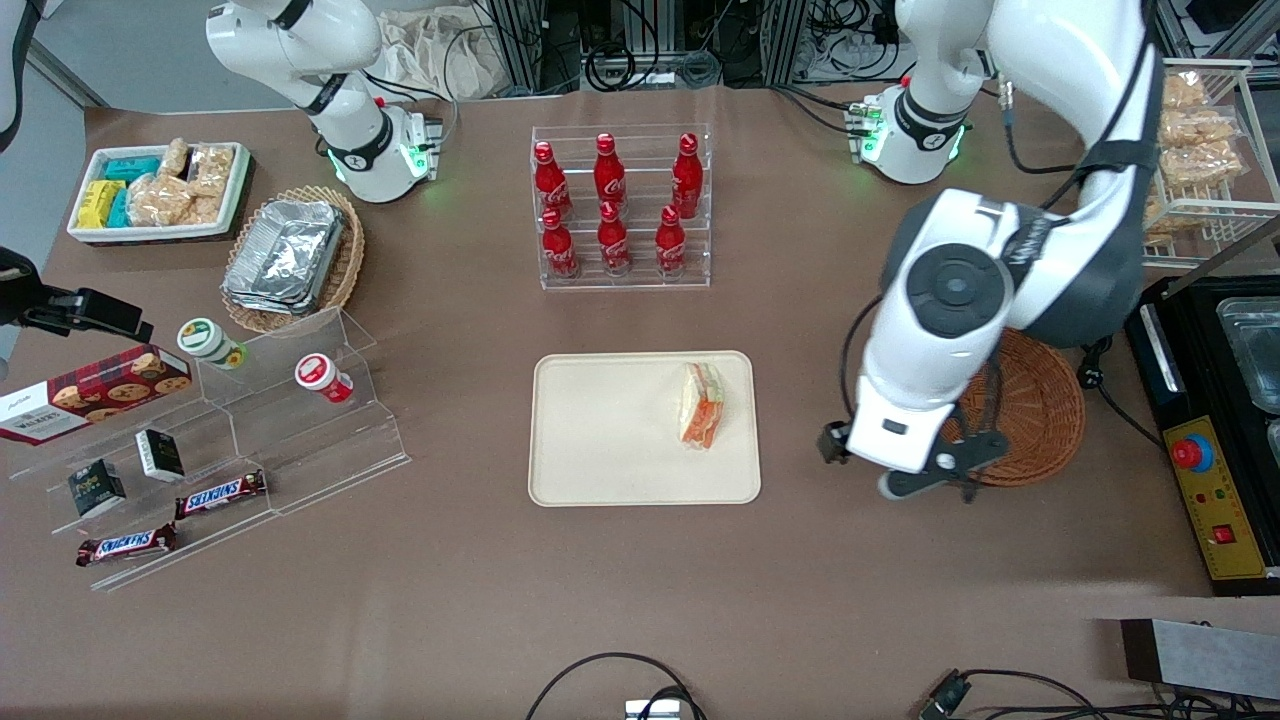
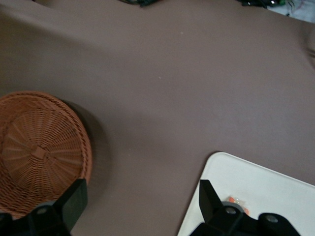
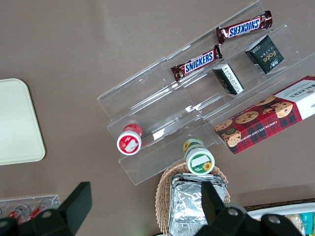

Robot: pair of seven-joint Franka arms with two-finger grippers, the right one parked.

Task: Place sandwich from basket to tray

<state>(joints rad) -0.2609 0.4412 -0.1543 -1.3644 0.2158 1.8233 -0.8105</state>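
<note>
Front view: sandwich (image 1: 702, 404) already sits on the tray (image 1: 600, 470), toward its 3 o'clock edge, so the drop looks done. The gripper (image 1: 925, 478) hangs over bare table between tray and basket (image 1: 1040, 420), arm elbowed over the basket, probably clearing off

Left wrist view: fingers (image 2: 74, 201) spread wide, holding nothing; empty basket (image 2: 39, 152) and tray (image 2: 266, 187) below

Right wrist view: nothing new

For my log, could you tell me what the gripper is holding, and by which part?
Nothing: the gripper is open over bare table between basket and tray; the sandwich lies on the tray.
</note>
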